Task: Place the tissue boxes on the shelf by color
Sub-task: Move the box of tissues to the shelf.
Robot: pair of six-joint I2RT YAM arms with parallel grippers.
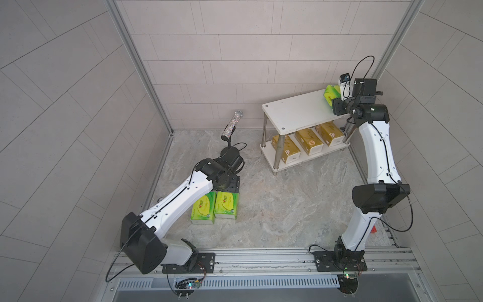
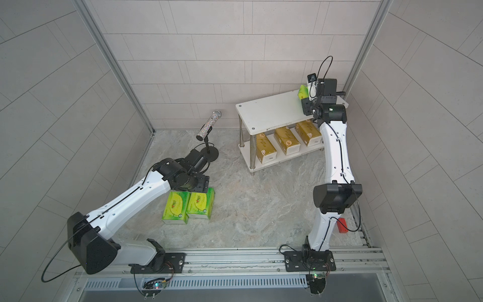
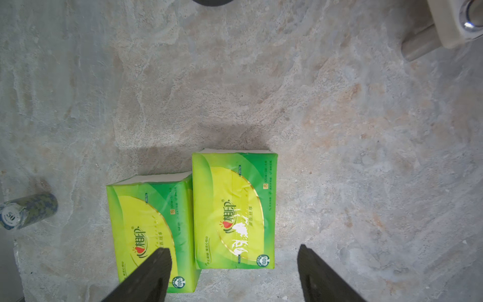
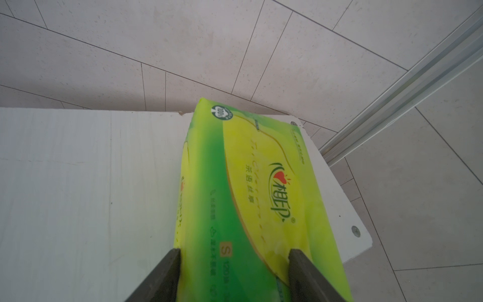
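Nearest the lens in both top views is the left arm's black elbow (image 1: 143, 235). Beyond it, that arm's wrist hangs over two green tissue boxes that lie side by side, touching, on the marbled bench (image 1: 274, 209). The first green box (image 1: 202, 209) is partly under the forearm and the second green box (image 1: 226, 205) is just beside it. Farther back stands the shelf (image 1: 295, 109), with three gold boxes (image 1: 309, 141) in a row on its lower board. The right arm (image 2: 337, 157) is at the far right end of the top board, where the held green box (image 2: 303, 91) shows beside its wrist. A glittery cylinder on a stand (image 1: 232, 125) is well apart from the shelf. In the left wrist view the left gripper (image 3: 233, 249) is spread wide above the boxes and grips nothing. One finger shows over the first green box (image 3: 146, 222) and the other over bare bench, with the second green box (image 3: 235, 209) between them. A roll of chips (image 3: 26, 211) lies apart. In the right wrist view the right gripper (image 4: 234, 252) pinches the near end of the held green box (image 4: 248, 183), whose wrapper is wrinkled at one finger. The box is tilted over the corner of the shelf's top board (image 4: 78, 183), and I cannot tell whether it rests there.
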